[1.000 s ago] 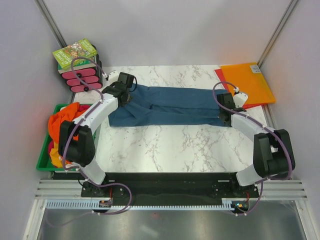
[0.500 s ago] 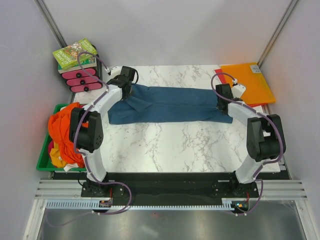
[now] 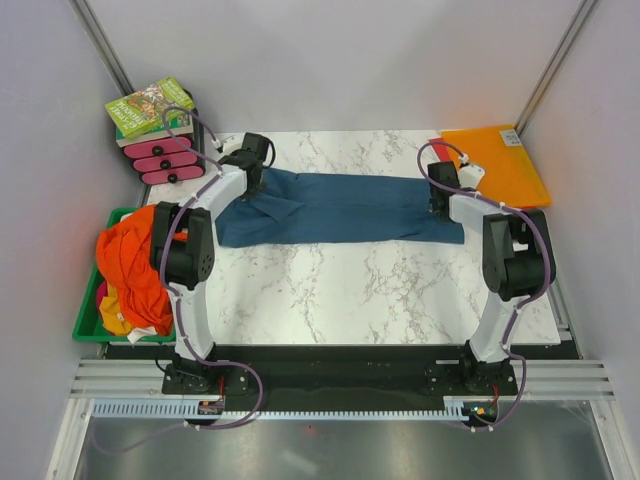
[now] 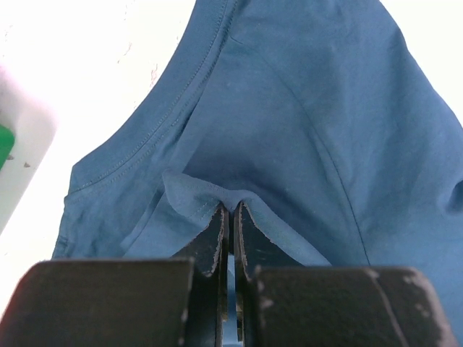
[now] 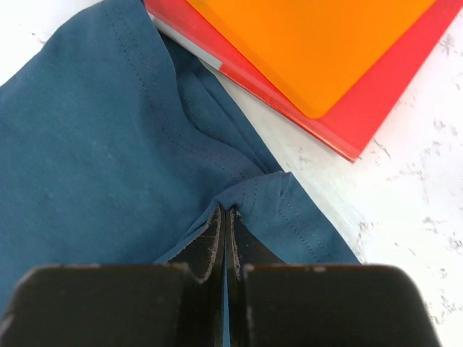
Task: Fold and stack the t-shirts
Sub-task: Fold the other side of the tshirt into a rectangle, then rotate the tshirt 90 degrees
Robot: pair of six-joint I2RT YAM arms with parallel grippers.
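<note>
Pinching a small ridge of cloth between closed jaws, the left gripper [image 4: 231, 217] grasps the blue t-shirt [image 3: 340, 208] just below its collar seam; the right gripper [image 5: 224, 215] is clenched in the same way on a hemmed edge at the shirt's other end, just beside the red folder [image 5: 376, 108] and the orange folder [image 3: 495, 160] on top of it.

The shirt lies across the far half of the table [image 3: 350, 290] as a long band between the two arms, apparently doubled lengthwise already; by my reading this is an early or middle fold, with the crosswise folds not yet made. Nothing folded lies on the table, so no stack has begun. The orange shirts [image 3: 125, 265] sit in a loose heap in the green bin [image 3: 85, 332] at the left edge, unfolded, so most of the work looks to be ahead.

As for writing: the book [image 3: 150, 105] on the pink holder [image 3: 160, 160] has a printed cover, too small to read; the orange folder carries a small white label [image 3: 511, 138], also illegible; the shirt shows no print or tag.
</note>
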